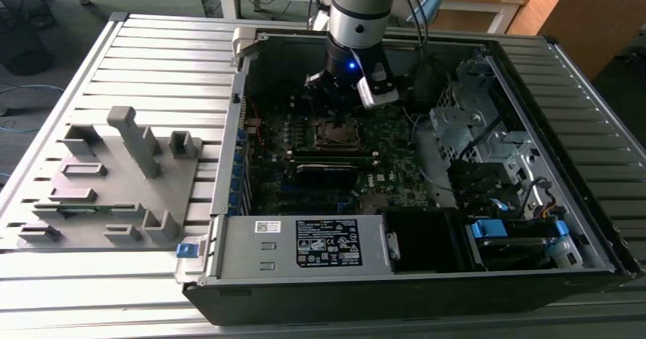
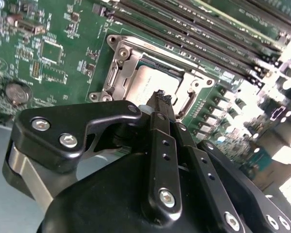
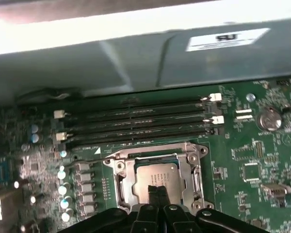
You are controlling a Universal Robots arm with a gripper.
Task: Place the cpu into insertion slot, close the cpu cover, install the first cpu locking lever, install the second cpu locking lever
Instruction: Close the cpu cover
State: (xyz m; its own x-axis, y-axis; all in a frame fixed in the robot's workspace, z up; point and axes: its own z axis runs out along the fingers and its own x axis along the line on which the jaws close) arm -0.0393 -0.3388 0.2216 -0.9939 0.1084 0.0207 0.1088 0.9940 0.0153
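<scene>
Gripper [image 2: 160,96] linkage sits closest in both wrist views: black arms and bolts, two narrow fingers [image 2: 163,145] clenched side by side, nothing visible between them. Tips hang over the cpu [image 3: 154,175], near the middle of its grey top; contact or a small gap, cannot tell.

Cpu lies flat in the insertion slot [image 1: 338,132], edges square to the socket. Cpu cover [image 3: 190,167] appears to lie down around it, a silver frame with the chip's top showing through the cut-out. Levers are not clear enough to judge.

Edges and room:
- Memory slots [image 3: 136,121], long and black, run along one side of the socket, just beside the frame.
- A row of small silver capacitors [image 3: 64,187] and grey blocks borders another side.
- A coin battery [image 3: 267,119] sits well apart on open green board.
- Past the memory slots, a grey case wall [image 3: 136,58] rises close.

In the exterior view, the arm [image 1: 355,21] comes down into the open computer case [image 1: 230,165]. The power supply box [image 1: 302,244] closes off the near end. A grey fixture tray [image 1: 101,188] lies on the slatted desk [image 1: 151,51], on the exterior view's left, apart from the case.
</scene>
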